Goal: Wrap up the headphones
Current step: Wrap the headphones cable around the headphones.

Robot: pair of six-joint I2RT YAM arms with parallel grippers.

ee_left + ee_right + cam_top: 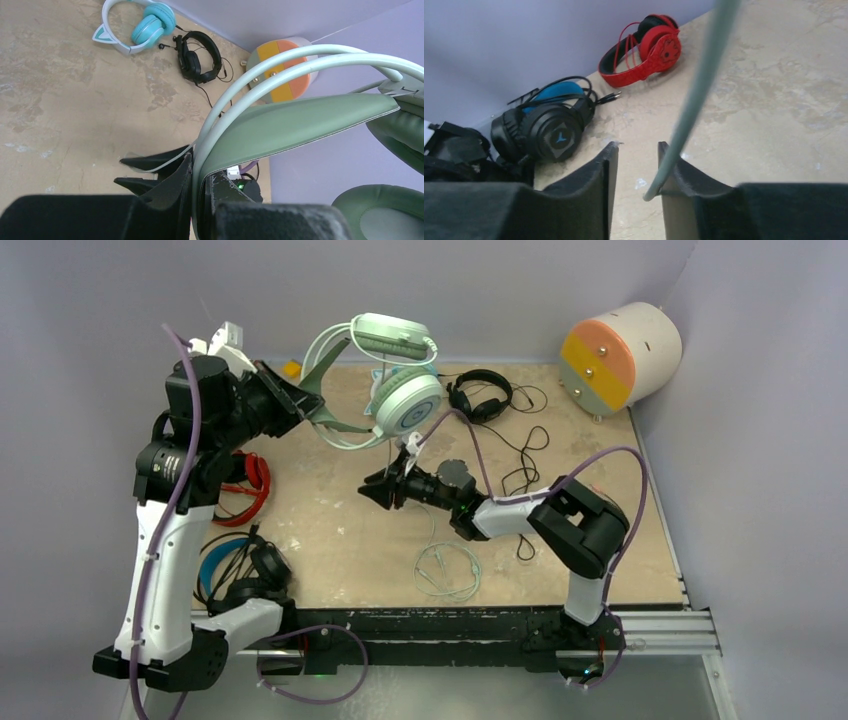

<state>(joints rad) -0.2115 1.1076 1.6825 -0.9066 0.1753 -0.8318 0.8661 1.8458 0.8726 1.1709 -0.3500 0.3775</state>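
My left gripper [303,406] [201,172] is shut on the band of the mint-green headphones [392,336] [300,117] and holds them up over the back of the table. Their thin pale cable [704,80] hangs down to a loose coil [447,570] on the table. My right gripper [372,490] [638,146] sits low at mid-table. Its jaws are apart, and the cable rests against the inner face of the right finger [671,167] without being pinched. The red headphones [255,485] [644,50], the black-and-blue headphones [235,570] [546,125], the small black headphones [480,395] [200,50] and the teal cat-eared headphones [142,25] lie on the table.
A cream drum with an orange face [620,355] [282,70] lies in the back right corner against the wall. Thin black cables [525,455] trail from the small black headset across the right side. Walls close in the back and right.
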